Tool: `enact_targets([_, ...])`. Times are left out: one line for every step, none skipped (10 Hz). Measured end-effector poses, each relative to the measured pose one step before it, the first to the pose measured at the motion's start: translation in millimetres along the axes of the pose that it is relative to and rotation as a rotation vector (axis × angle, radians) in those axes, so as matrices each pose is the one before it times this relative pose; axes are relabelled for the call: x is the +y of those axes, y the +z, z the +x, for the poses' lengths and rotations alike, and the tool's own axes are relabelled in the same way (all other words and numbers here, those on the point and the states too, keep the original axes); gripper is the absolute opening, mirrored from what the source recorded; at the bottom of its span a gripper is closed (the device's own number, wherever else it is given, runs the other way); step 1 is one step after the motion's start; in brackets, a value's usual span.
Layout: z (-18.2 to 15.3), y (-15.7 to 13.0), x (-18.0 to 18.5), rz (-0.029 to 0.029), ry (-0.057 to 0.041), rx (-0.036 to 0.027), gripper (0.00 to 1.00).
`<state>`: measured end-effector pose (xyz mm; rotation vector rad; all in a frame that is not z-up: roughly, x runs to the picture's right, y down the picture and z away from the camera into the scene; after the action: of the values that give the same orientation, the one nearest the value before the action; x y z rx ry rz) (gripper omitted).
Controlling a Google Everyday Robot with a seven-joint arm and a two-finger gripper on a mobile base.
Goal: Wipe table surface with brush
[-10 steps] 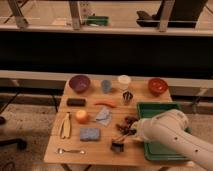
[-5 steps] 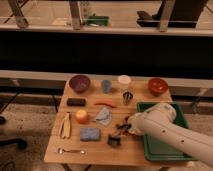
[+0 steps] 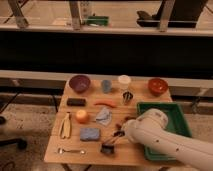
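Observation:
The table surface [image 3: 142,100] is a light tan wooden top carrying many small things. The brush [image 3: 107,147] has its dark bristle head down on the table near the front edge, right of the blue sponge [image 3: 90,134]. Its slim handle slants up and to the right into my gripper [image 3: 118,133]. The gripper is shut on the handle at the end of my large white arm [image 3: 160,137], which reaches in from the lower right.
A green tray [image 3: 167,112] lies at the right, partly under my arm. Purple bowl [image 3: 80,82], blue cup [image 3: 106,86], white cup [image 3: 124,81] and red bowl [image 3: 157,86] line the back. Black block [image 3: 76,101], orange fruit [image 3: 82,116], cloth [image 3: 103,116], banana [image 3: 65,125] and spoon [image 3: 70,150] lie left.
My arm and gripper have moved left across the front of the table. The brush head has slid left with them, closer to the blue sponge.

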<state>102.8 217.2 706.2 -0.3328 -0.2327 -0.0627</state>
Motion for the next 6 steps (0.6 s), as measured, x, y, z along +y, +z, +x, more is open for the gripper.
enact_targets([0.29,-5.35,8.89,-0.00287,0.00350,0.00464,0.00])
enact_targets([4.94,-3.55,4.02,0.00103,0.00711,0.00821,0.00])
enact_targets([14.18,-5.87,1.64,0.00697,0.01364,0.02184,0.00])
enact_targets([6.54,-0.88,-3.58,0.00466,0.00236,0.01497,0.00])
enact_targets([6.61,-0.19,-5.45,0.00466,0.00530,0.01928,0.00])
enact_targets([7.94,0.96,-5.57,0.00170,0.00572,0.02785,0.00])
